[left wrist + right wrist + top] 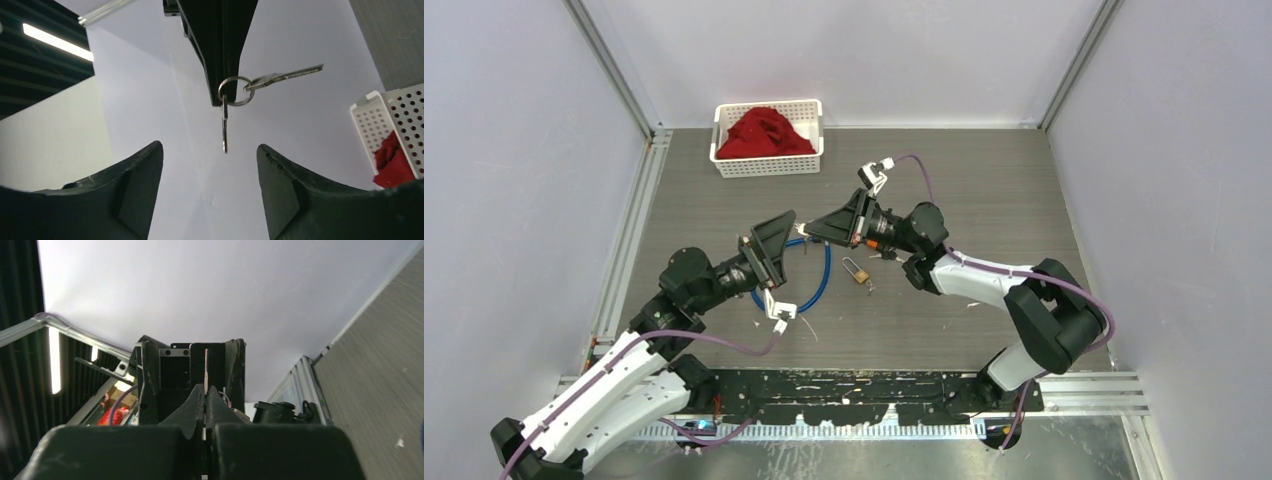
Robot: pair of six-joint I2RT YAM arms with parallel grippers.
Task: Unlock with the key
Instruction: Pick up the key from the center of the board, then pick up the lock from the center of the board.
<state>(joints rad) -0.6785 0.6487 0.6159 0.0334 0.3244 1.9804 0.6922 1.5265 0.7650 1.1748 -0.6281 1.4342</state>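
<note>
The right fingers (220, 50) pinch the ring (240, 104), the left fingers (135, 190) gape beside it; the hanging key (225, 127) looks light, stiff and slick, best taken by its flat bow.

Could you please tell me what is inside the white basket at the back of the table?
A crumpled red cloth is heaped in the basket, rising above its rim. Whatever might lie beneath the cloth is covered and cannot be seen.

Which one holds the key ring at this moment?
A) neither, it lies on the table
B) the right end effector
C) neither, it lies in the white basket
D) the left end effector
B: in the left wrist view the key ring hangs at the closed tip of the right end effector, while the left end effector is open with nothing in it.
</note>
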